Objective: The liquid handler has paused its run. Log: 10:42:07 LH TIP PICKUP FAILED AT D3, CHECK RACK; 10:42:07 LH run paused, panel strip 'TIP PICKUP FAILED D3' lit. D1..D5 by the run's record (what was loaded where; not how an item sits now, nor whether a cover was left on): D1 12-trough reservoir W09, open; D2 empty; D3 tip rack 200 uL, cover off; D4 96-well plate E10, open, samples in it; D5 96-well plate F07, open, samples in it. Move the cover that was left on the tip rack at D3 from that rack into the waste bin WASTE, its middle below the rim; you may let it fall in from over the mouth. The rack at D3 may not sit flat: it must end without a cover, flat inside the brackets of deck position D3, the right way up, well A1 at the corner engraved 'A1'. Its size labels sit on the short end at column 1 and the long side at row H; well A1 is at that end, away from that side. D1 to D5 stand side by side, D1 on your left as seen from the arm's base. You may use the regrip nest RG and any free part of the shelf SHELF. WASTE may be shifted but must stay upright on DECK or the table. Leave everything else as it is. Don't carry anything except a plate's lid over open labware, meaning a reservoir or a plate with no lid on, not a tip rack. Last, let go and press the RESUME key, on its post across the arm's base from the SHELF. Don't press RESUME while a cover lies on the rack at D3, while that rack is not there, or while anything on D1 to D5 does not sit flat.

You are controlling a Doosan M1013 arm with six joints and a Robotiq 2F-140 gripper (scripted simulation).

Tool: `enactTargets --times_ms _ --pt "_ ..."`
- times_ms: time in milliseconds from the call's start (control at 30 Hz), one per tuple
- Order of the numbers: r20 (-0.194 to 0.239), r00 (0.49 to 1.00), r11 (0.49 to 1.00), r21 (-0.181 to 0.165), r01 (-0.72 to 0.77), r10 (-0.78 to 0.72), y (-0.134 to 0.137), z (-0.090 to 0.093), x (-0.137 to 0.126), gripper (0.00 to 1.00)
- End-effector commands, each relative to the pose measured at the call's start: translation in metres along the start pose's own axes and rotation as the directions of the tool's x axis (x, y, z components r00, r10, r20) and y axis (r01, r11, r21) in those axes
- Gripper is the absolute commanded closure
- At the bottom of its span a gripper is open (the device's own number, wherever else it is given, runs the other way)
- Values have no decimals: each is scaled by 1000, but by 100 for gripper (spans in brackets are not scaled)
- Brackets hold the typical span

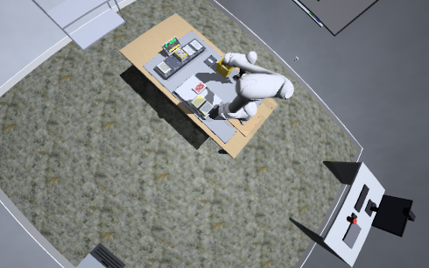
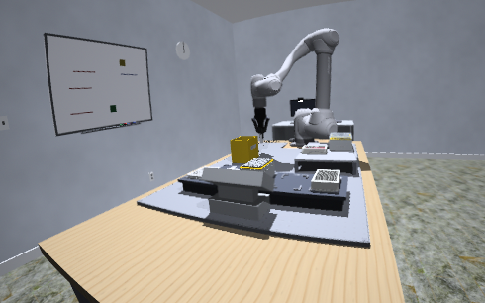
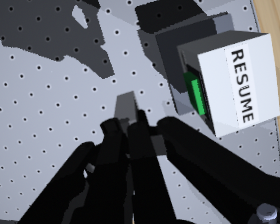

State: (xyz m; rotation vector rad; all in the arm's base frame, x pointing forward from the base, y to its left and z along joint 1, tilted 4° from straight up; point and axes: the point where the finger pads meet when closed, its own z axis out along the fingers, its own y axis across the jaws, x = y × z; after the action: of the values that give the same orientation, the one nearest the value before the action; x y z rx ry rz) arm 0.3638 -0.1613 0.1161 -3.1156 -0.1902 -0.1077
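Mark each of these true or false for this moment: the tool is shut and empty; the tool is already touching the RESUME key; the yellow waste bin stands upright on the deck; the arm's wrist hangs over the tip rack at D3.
1. The tool is shut and holds nothing. True.
2. The tool is already touching the RESUME key. False: in the wrist view the key lies off to the side of the fingertips, with bare deck between them.
3. The yellow waste bin stands upright on the deck. True.
4. The arm's wrist hangs over the tip rack. False: it hangs beyond the waste bin, near the arm's base, away from the row of labware.
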Motion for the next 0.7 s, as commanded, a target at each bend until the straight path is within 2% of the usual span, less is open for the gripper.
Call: enactTargets --times_ms 0,300,667 --pt "8 1000 1000 12 6 -7 -5 9 -2 100" --pt "8 1000 1000 12 6 -7 -6 21 -2 100" --pt "8 1000 1000 12 6 -7 -6 21 -2 100"
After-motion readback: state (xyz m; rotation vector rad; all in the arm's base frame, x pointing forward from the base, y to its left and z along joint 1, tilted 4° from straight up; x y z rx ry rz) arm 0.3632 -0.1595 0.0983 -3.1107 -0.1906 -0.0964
